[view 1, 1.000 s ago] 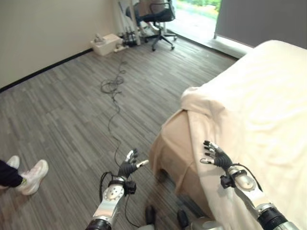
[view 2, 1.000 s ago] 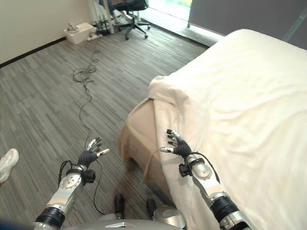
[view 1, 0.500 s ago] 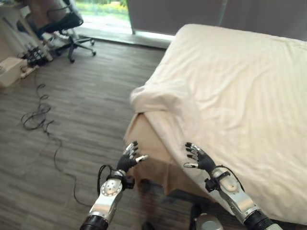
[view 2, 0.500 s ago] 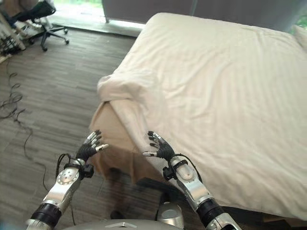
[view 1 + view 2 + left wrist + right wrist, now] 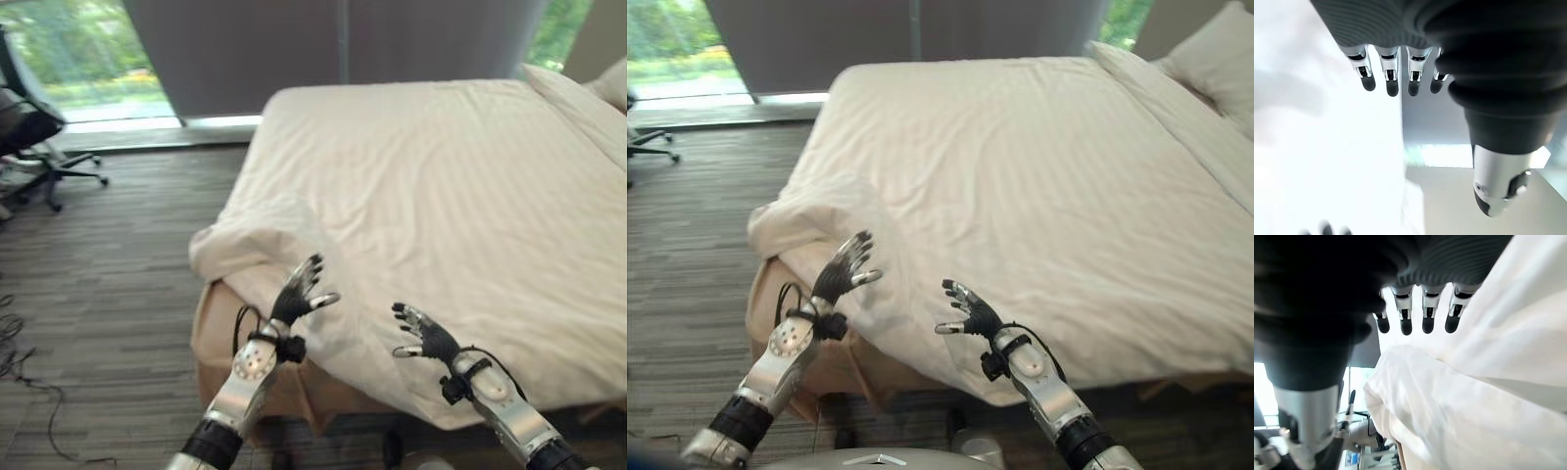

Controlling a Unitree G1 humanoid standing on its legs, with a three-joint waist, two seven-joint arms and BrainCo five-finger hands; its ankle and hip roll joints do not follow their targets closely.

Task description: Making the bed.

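Note:
A white striped duvet [image 5: 460,186] covers the bed. Its near left corner [image 5: 257,238] is bunched and folded back, baring the tan bed base [image 5: 217,333] below. My left hand [image 5: 298,292] is raised with straight fingers just in front of that bunched corner, holding nothing. My right hand [image 5: 425,336] hovers open over the duvet's near edge, palm inward, and is empty as well. In the left wrist view the fingers [image 5: 1392,81] point out straight over white cloth; in the right wrist view the fingers [image 5: 1427,316] are straight above the duvet [image 5: 1469,401].
Pillows [image 5: 1215,59] lie at the head of the bed, far right. A grey curtain [image 5: 333,44] hangs behind the bed. An office chair [image 5: 29,137] stands on the wood floor [image 5: 98,264] at the left.
The camera has swung right, bringing the whole bed and pillows into view. My left hand has risen toward the bunched corner. The right hand stays open near the duvet's edge.

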